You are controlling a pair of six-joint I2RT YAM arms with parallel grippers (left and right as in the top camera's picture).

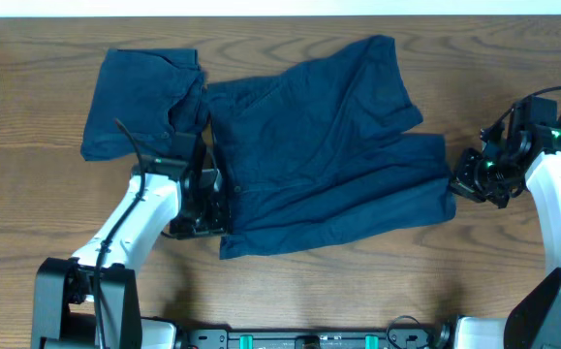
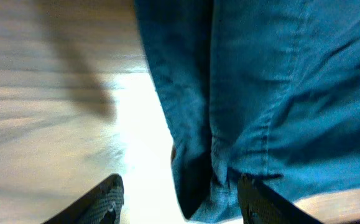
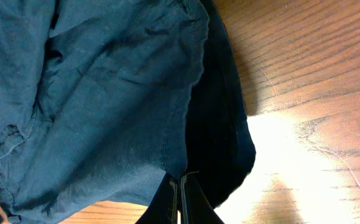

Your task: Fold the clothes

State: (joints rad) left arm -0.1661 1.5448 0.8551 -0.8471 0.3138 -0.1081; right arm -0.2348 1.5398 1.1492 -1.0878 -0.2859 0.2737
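Limp, light navy shorts [image 1: 328, 165] sprawling on tabletop [image 1: 28, 126]; left pincer [image 2: 178, 200] gaping over left edge, right pincer [image 3: 180, 190] pressing together at right edge. Stitched hems [image 2: 251, 146] likely offering surest hold.

Matt navy cloth shorts [image 1: 328, 165] on glossy grained wood table [image 1: 28, 174].

Our three views
Overhead we look straight down; both wrist cameras sit close at the same shorts' [image 1: 328, 165] opposite edges.
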